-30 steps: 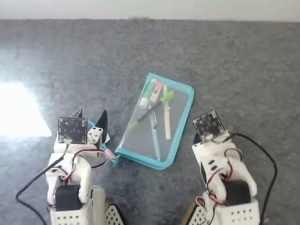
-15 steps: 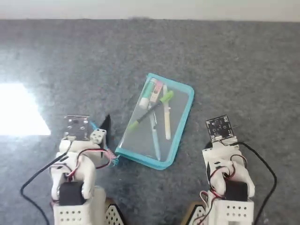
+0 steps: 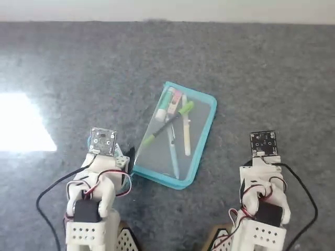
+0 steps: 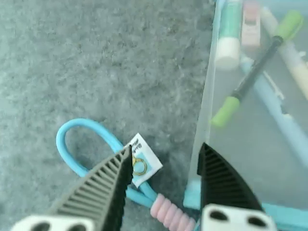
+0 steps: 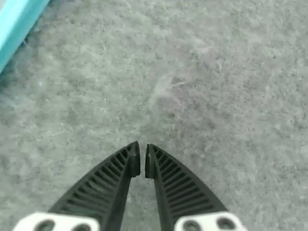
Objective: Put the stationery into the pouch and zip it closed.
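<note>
The clear, teal-edged zip pouch (image 3: 159, 177) is lying unmoved between the arms, with the coloured pens and markers (image 3: 172, 125) inside. Both arms are drawing back toward their bases. The left gripper (image 4: 166, 154) is hanging released, straddling the pouch's blue cord pull loop (image 4: 72, 139), and the right gripper (image 5: 142, 154) is staying clenched on nothing over the grey felt table (image 3: 261, 68). The task is probably wrapping up.

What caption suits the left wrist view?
Open left hand over the blue cord loop with pink beads, beside the clear teal-trimmed pouch of pens.
</note>
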Robot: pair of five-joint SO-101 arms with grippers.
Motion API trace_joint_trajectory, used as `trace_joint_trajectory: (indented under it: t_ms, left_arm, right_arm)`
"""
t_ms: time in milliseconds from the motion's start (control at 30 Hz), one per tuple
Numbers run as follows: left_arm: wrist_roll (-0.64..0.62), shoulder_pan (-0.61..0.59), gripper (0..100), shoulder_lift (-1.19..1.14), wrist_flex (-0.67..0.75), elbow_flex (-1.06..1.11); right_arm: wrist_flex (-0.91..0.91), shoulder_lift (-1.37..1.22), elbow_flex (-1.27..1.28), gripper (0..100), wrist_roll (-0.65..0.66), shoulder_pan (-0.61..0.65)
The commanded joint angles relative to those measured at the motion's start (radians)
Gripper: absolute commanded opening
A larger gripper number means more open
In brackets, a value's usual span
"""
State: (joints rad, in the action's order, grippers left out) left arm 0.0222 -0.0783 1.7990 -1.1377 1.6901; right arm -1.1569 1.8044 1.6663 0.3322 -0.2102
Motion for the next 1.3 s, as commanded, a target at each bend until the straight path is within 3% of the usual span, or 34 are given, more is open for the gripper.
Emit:
trace_joint_trajectory:
  t_ms: [0,100,1267]
  left_arm:
    - [-0.008,-0.002,20,0.017,-0.071,-0.007]
    - [-0.008,-0.002,20,0.020,-0.126,-0.007]
    - [-0.009,-0.003,20,0.018,-0.123,-0.007]
  right_arm:
    - [-0.030,0.010,0.017,3.1,0.006,-0.010]
    - [-0.031,0.010,0.017,3.1,0.006,-0.012]
    - [-0.038,0.010,0.017,2.9,0.008,-0.012]
